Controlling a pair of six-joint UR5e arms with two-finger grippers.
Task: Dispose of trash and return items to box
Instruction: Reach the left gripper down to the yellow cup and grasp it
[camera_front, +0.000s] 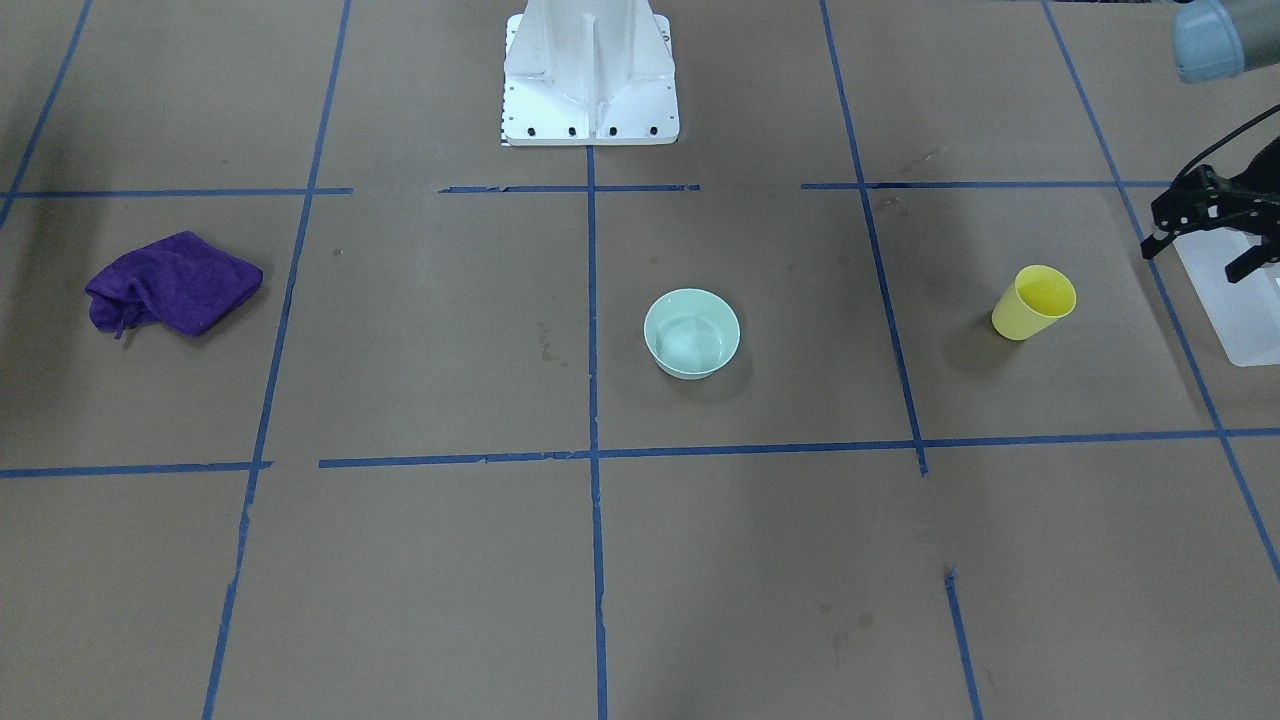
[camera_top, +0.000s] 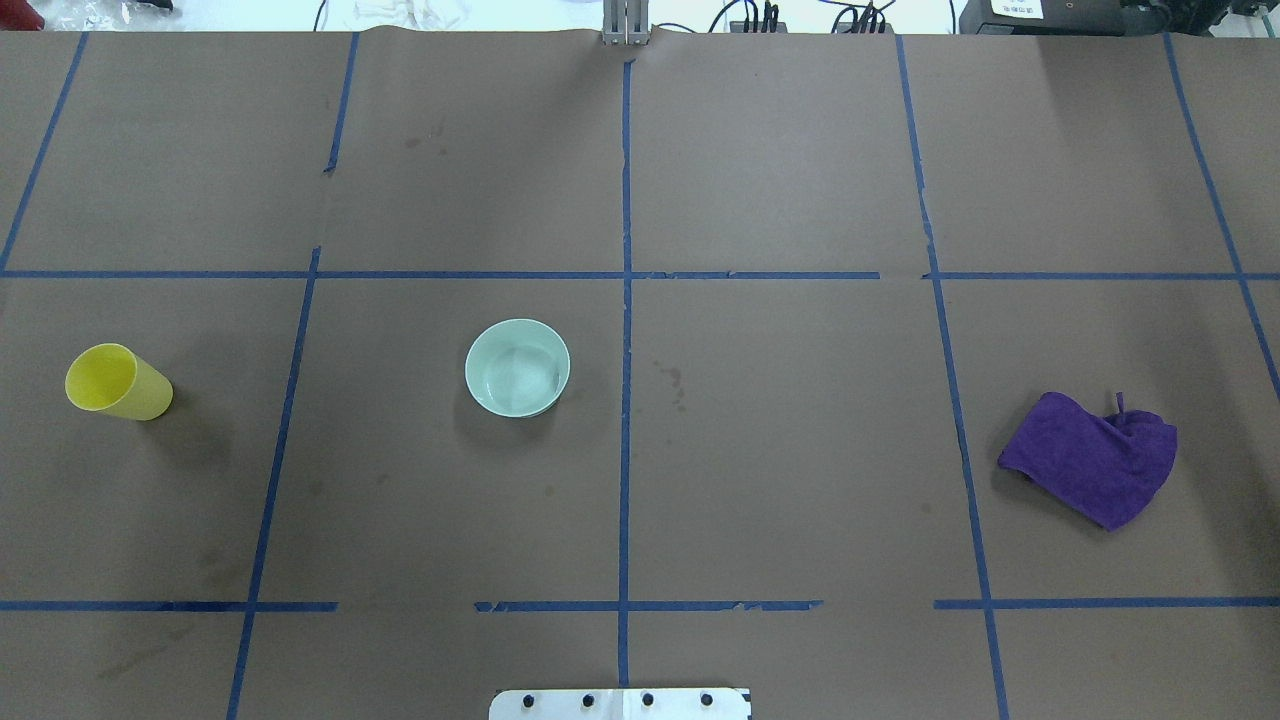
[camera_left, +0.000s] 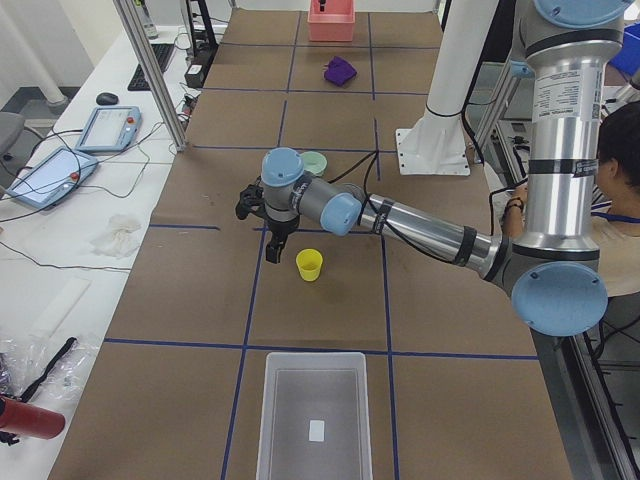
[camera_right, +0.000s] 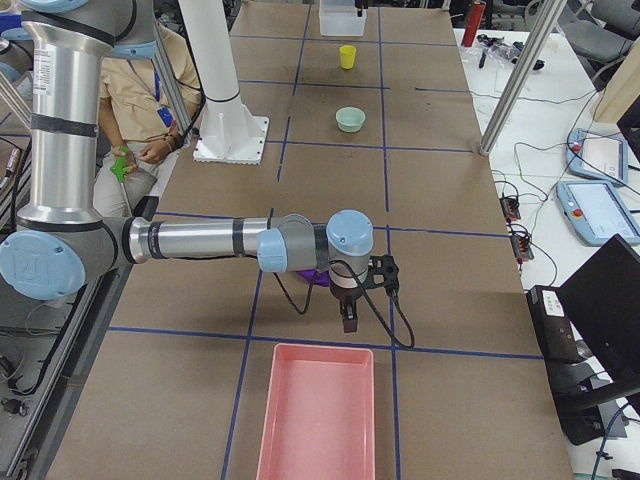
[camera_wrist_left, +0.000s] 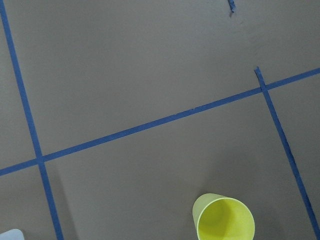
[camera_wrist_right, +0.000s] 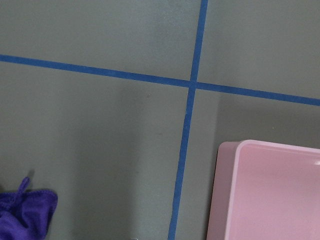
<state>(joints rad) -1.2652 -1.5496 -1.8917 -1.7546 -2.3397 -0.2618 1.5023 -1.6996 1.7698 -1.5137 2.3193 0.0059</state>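
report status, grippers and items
Left gripper open, empty, near the yellow cup. Right gripper by the purple cloth, jaws unreadable. Cup and bowl upright on the table, not in the box. Nothing between cup and box.

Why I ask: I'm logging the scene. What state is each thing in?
yellow cup: upright, empty, on the table.
mint bowl: upright, empty.
purple cloth: crumpled, lying loose.
translucent box: open-topped, no cup or bowl inside.
pink bin: open-topped, empty where visible.
left gripper: open, holding nothing.
right gripper: cannot tell if open or closed, holding nothing.
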